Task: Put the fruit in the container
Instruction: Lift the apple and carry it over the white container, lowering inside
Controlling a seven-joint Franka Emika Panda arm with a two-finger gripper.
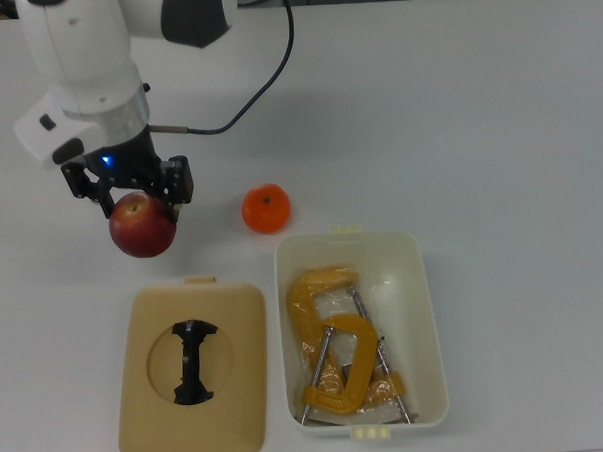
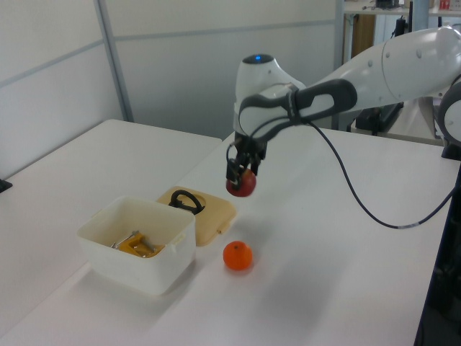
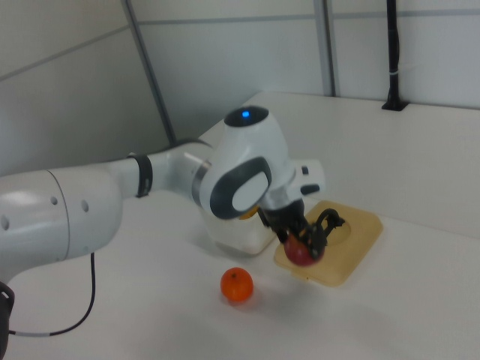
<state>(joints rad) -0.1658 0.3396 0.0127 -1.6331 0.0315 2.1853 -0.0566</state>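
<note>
The black two-finger gripper [image 1: 130, 186] is pinching the round red apple with a yellowish blush [image 1: 141, 225], holding it off the white desk [image 1: 477, 118]. In the top view, the bright orange citrus [image 1: 267, 208] is sitting to the right of the apple, just beyond the deep white rectangular plastic tub [image 1: 430, 310], which is holding two yellow-orange metal C-clamps [image 1: 326, 335]. No writing is showing.

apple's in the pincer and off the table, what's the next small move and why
Probably carry the apple toward the top view's right and lower edge, over the white tub. The pincer holds it above the table, while the tub stands open with only two clamps inside. The orange can wait.
</note>
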